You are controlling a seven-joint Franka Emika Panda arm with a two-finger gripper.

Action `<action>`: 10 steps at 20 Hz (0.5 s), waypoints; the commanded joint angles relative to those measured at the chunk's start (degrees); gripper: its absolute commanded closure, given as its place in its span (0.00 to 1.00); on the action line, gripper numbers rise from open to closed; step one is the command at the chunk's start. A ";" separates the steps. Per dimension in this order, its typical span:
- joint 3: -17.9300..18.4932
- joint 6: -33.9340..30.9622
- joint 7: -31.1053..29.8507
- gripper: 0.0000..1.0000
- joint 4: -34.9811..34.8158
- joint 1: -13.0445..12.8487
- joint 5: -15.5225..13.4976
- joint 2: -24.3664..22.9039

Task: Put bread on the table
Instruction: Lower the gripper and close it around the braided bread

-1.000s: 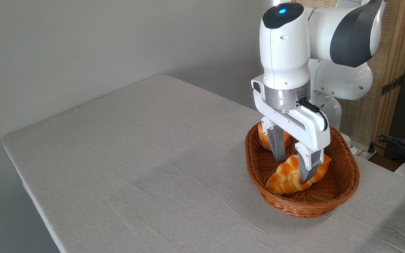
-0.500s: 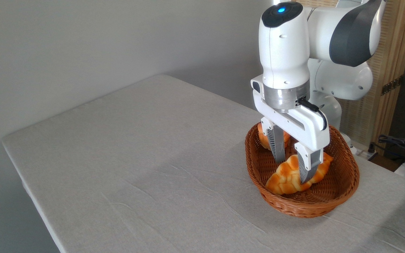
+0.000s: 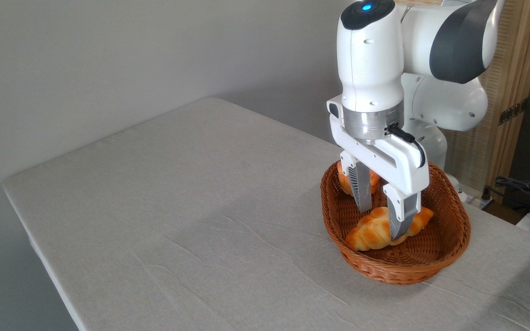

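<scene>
Bread [image 3: 371,228]: braided loaf, mid-length between the gripper [image 3: 381,223] fingers, open around it, just inside basket [image 3: 453,239], presumably for transfer. Bun [image 3: 345,179]: behind, in basket. Surface [image 3: 191,202]: grey cloth, destination.

place: lab-ish room in a home/office | cues: robot arm [image 3: 384,69] working at cloth-covered table [image 3: 191,193] | cables [image 3: 522,188] lying by wooden screen [image 3: 509,92] | plain grey wall

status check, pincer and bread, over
Pincer open around the bread, fingers either side of the loaf. Bread inside the basket, not yet on the table. Round bun behind; basket rim in the way.
</scene>
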 commanded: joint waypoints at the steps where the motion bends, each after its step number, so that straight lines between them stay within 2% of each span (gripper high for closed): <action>1: 0.85 0.68 1.46 0.00 -0.52 -0.36 0.75 0.41; 4: 1.28 0.85 1.46 0.00 -0.87 -0.36 0.93 0.59; 6: 4.08 1.12 2.59 0.00 -1.22 -0.45 2.94 0.85; 7: 5.49 1.55 3.91 0.01 -1.48 -0.62 3.04 0.85; 8: 6.29 1.73 5.05 0.05 -1.49 -0.63 3.04 0.85; 10: 6.38 1.47 6.55 0.31 -1.49 -1.50 3.04 0.85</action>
